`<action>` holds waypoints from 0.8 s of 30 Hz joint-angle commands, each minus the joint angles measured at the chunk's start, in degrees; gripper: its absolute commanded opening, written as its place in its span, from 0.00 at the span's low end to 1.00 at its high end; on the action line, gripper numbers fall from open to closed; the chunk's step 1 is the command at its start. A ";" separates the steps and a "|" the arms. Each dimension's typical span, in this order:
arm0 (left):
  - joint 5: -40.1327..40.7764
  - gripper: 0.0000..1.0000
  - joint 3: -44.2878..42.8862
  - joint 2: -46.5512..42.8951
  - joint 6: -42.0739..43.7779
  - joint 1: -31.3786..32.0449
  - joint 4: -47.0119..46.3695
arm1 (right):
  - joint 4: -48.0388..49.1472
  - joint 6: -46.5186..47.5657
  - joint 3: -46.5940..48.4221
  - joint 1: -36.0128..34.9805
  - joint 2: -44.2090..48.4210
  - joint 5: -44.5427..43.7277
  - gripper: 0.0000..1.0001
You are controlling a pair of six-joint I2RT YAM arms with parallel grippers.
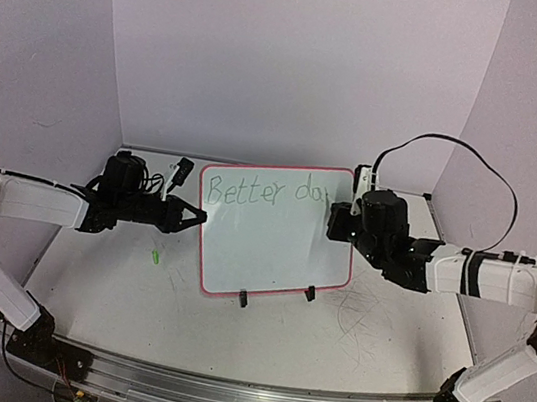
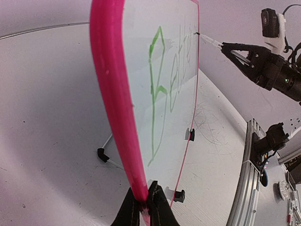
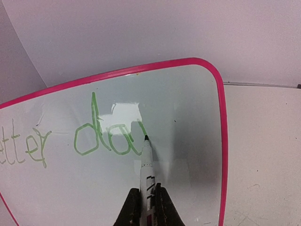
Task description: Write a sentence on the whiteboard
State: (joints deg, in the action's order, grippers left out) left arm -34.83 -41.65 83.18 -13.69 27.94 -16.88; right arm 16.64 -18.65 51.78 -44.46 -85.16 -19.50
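Observation:
The whiteboard [image 1: 276, 253], white with a pink-red rim, stands tilted on black feet mid-table. Green writing [image 1: 249, 193] on it reads "Better da", with a short stroke begun after the "a" [image 3: 110, 134]. My left gripper [image 1: 195, 216] is shut on the board's left rim [image 2: 115, 103], its jaws pinching the pink edge. My right gripper [image 1: 338, 220] is shut on a white marker [image 3: 147, 172]. The marker's tip touches the board just right of the "a". The word "here" does not show.
A small green marker cap [image 1: 153, 257] lies on the table left of the board. Old pen scribbles [image 1: 372, 318] mark the table at right. Purple walls close in the back and sides. A metal rail [image 1: 219, 396] runs along the near edge.

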 commanded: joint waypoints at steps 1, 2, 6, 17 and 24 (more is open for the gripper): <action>5.07 0.00 -1.93 0.27 3.76 0.62 2.12 | -1.08 -1.72 -1.39 -0.36 1.83 0.86 0.00; 5.09 0.00 -1.93 0.24 3.75 0.62 2.12 | -1.11 -1.93 -1.53 -0.41 1.84 0.95 0.00; 5.01 0.00 -1.89 0.24 3.72 0.65 2.12 | -1.25 -2.38 -2.09 -0.45 2.05 0.61 0.00; 5.02 0.00 -2.03 0.41 3.67 0.71 2.25 | -1.45 -1.49 -0.15 -0.39 1.78 -5.69 0.00; 5.03 0.00 -2.02 0.42 3.76 0.80 2.33 | 0.29 0.07 2.40 0.17 -0.73 -5.82 0.00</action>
State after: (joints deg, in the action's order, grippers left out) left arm -34.83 -41.67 83.18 -13.69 27.97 -16.86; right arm 15.35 -19.84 50.83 -44.76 -84.36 -23.53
